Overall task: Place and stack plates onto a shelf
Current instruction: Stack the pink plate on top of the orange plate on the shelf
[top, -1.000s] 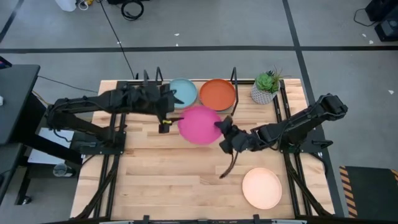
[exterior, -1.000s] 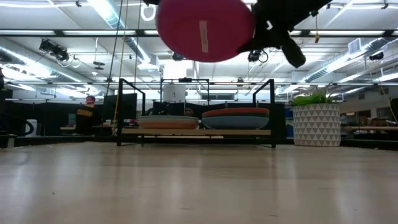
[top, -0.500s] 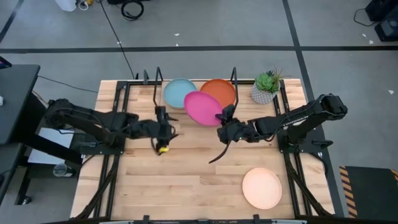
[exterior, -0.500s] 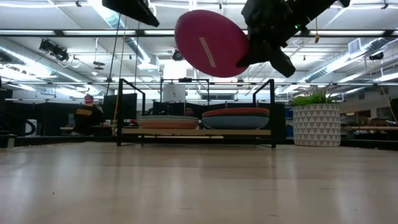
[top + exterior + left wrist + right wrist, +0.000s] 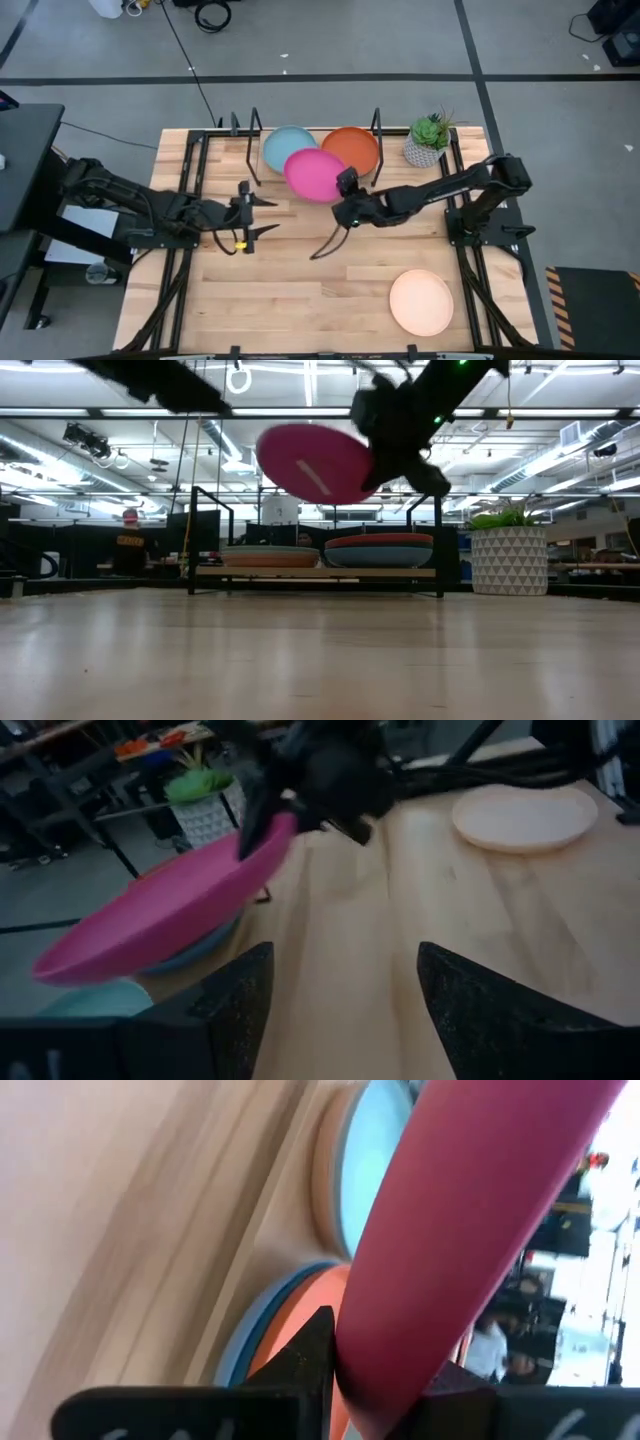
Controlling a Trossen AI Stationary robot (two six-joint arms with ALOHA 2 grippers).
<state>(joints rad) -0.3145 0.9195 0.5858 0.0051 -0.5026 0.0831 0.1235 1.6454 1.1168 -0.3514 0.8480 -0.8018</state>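
From above, the right gripper [image 5: 345,203] pinches the near rim of a round, shallow, matte magenta plate [image 5: 313,173], held over the gap between the light blue plate [image 5: 283,146] and the orange plate [image 5: 355,148] that top the two stacks on the narrow wooden shelf with black hoop frames [image 5: 254,130]. The left gripper [image 5: 257,214] waits with fingers spread and empty, near the table's left side. A salmon plate [image 5: 425,302] lies alone on the tabletop.

From table height, the magenta plate hangs tilted, well above the shelf's two stacks.

The left wrist view shows it clear of the stacks.

The right wrist view shows both fingers [image 5: 300,1360] clamped across the rim. The plate looks stiff, light and possibly slick, so a rim pinch seems right.
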